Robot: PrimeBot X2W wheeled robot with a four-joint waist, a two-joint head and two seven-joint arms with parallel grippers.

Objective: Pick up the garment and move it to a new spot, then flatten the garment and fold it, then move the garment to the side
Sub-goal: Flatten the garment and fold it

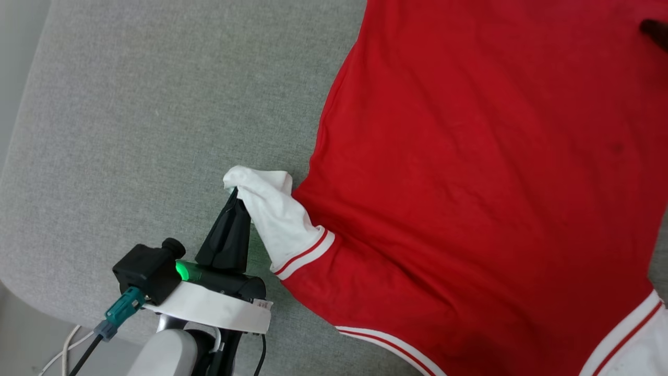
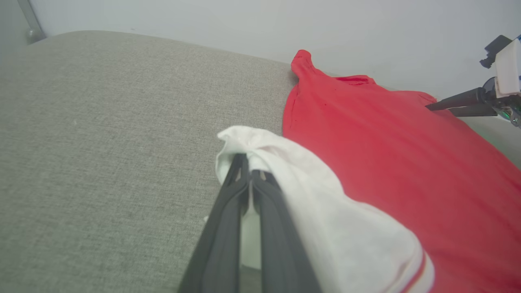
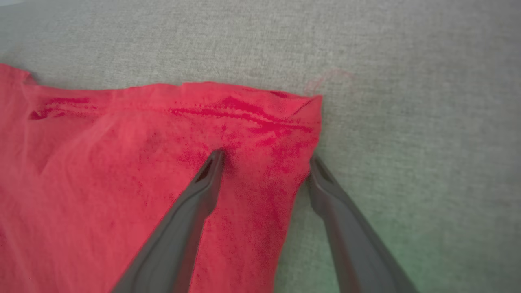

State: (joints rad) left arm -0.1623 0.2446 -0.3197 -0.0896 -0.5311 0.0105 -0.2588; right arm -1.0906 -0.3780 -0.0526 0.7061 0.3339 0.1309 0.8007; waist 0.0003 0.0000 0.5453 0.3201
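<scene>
The red garment [image 1: 469,172] lies spread on the grey cushion [image 1: 156,104], plain red side up, with striped trim along its near edges. My left gripper [image 1: 235,194] is shut on the tip of its white sleeve [image 1: 271,209], pinching a bunched fold; the same grip shows in the left wrist view, where the sleeve [image 2: 309,203] drapes over my fingers [image 2: 228,219]. My right gripper [image 3: 266,160] stands open over a far corner of the garment [image 3: 122,162], one finger on the red cloth and the other at its edge over the cushion. That gripper [image 2: 437,106] also reaches in beyond the garment [image 2: 407,154].
The grey fabric cushion [image 3: 407,81] extends widely to the left of the garment. Its rounded front-left edge [image 1: 31,292] drops to a pale floor with cables. A pale wall [image 2: 244,28] rises behind the cushion.
</scene>
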